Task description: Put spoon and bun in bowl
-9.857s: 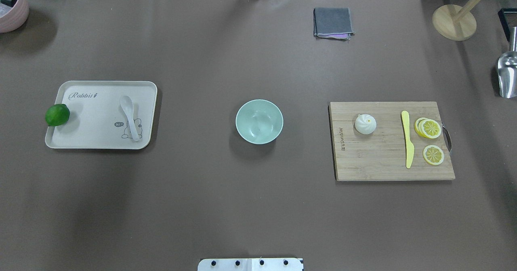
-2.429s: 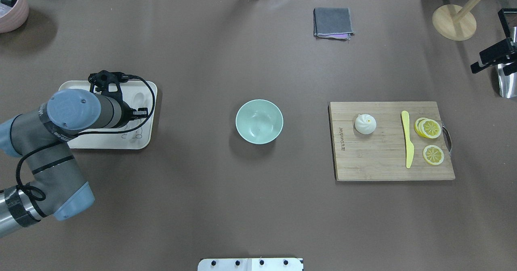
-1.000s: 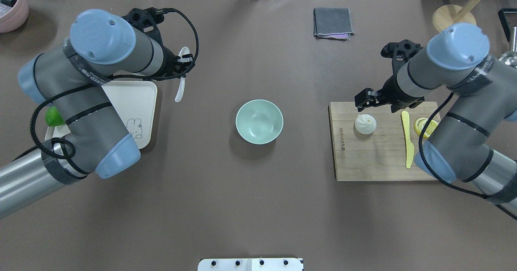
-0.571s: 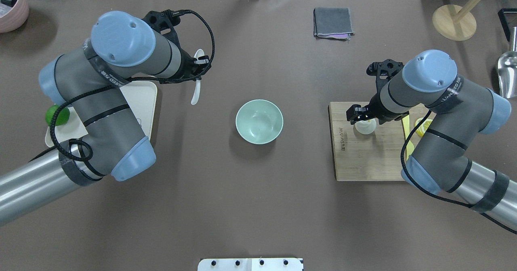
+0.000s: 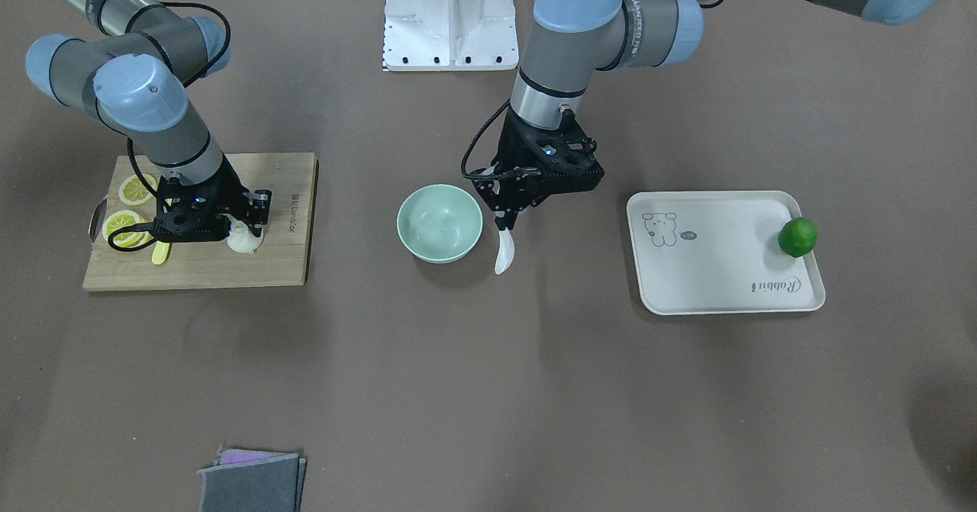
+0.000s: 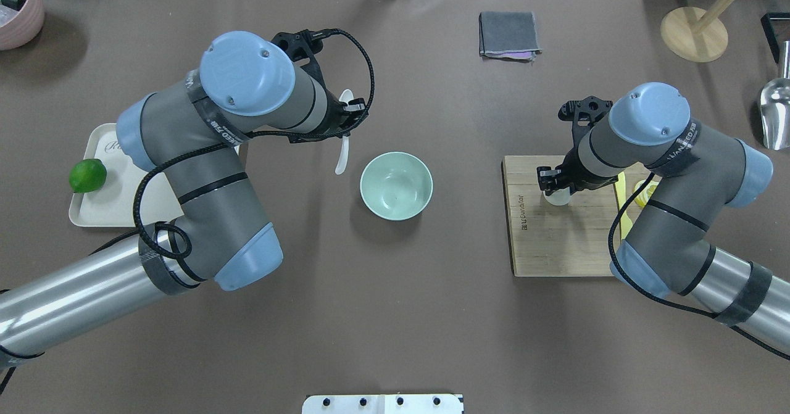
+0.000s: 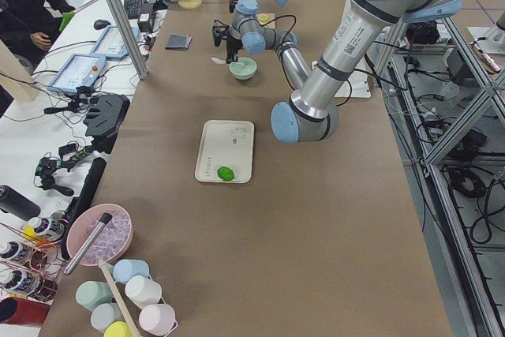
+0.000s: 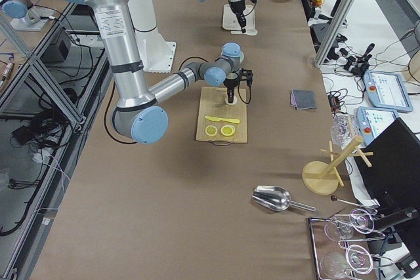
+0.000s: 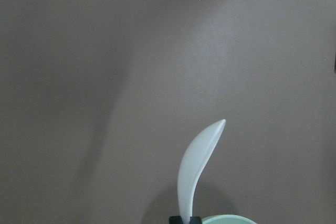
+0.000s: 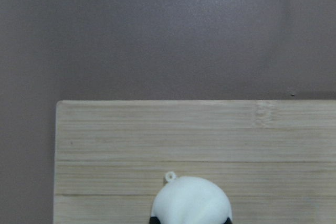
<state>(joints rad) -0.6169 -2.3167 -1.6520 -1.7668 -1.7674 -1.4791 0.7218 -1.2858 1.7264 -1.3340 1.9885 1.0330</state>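
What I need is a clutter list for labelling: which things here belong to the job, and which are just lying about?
Job: spoon, held by the left pincer; bun; bowl.
Lying about: tray, lime, cutting board, lemon slices, yellow knife, grey cloth, metal scoop.
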